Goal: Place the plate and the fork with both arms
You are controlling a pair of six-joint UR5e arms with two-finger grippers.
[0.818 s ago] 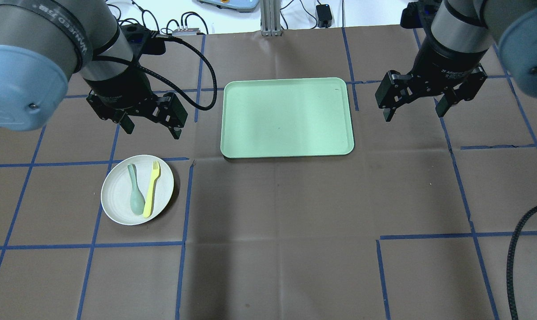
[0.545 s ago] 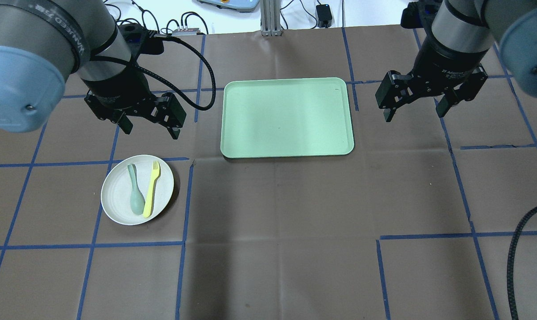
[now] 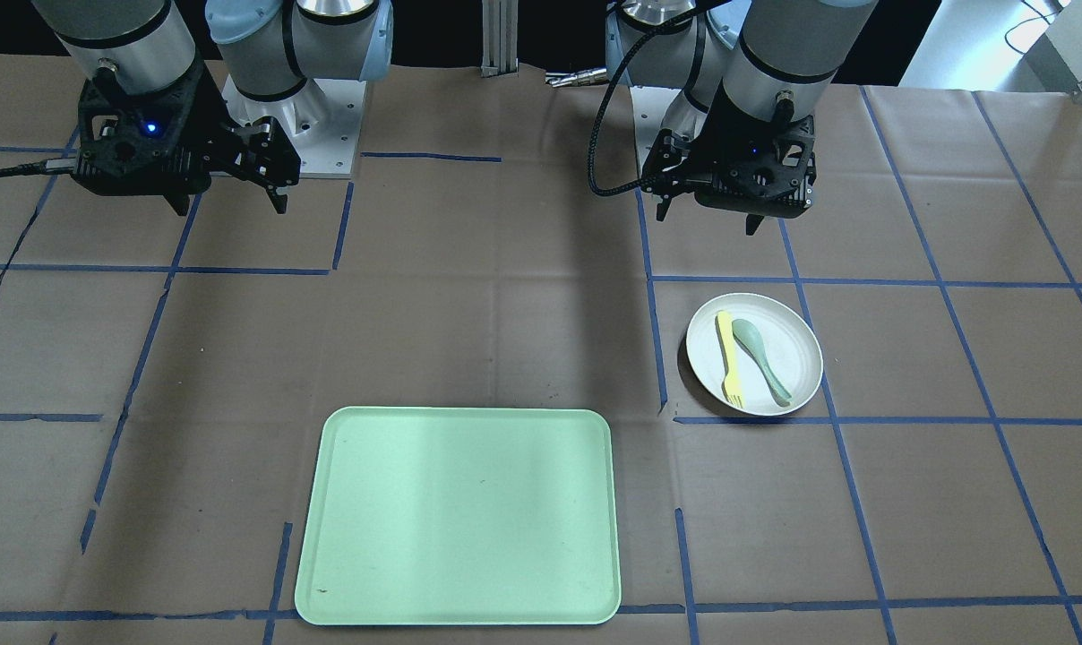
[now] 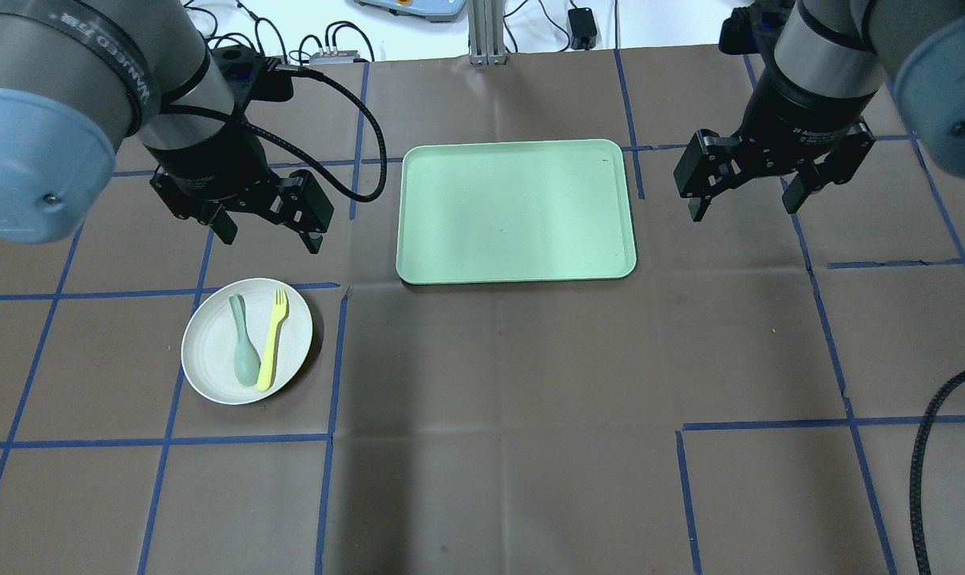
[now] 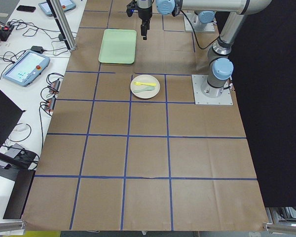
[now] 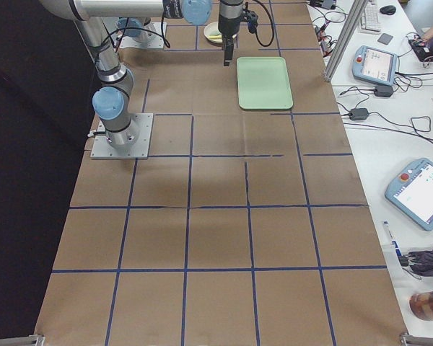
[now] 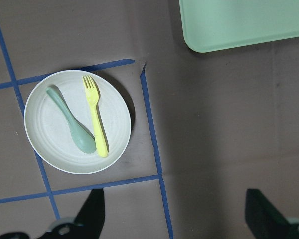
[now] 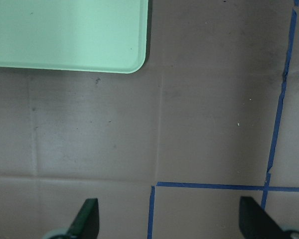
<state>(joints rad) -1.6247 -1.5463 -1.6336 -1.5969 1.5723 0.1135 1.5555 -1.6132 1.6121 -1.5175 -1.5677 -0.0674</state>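
Note:
The off-white plate point(image 4: 207, 345) sits on the table at the near left, with the pale yellow fork point(image 4: 272, 339) and a grey-green spoon point(image 4: 243, 351) lying side by side in it. My left gripper point(image 4: 271, 238) is open and empty, hovering just beyond the plate. In the left wrist view the plate point(image 7: 45, 134) and fork point(image 7: 95, 117) lie ahead of the open gripper point(image 7: 174, 214). My right gripper point(image 4: 743, 208) is open and empty, hovering right of the tray. In the front-facing view the plate point(image 3: 796, 358) and fork point(image 3: 729, 358) lie below my left gripper point(image 3: 707, 221).
A pale green rectangular tray point(image 4: 517, 212) lies between the two grippers at the table's middle back; its corner shows in the right wrist view point(image 8: 65, 32). Brown paper with blue tape lines covers the table. A black cable point(image 4: 922, 471) hangs at the near right.
My left arm has stayed about where it was above the plate. The right arm, plate, fork and tray have not visibly moved.

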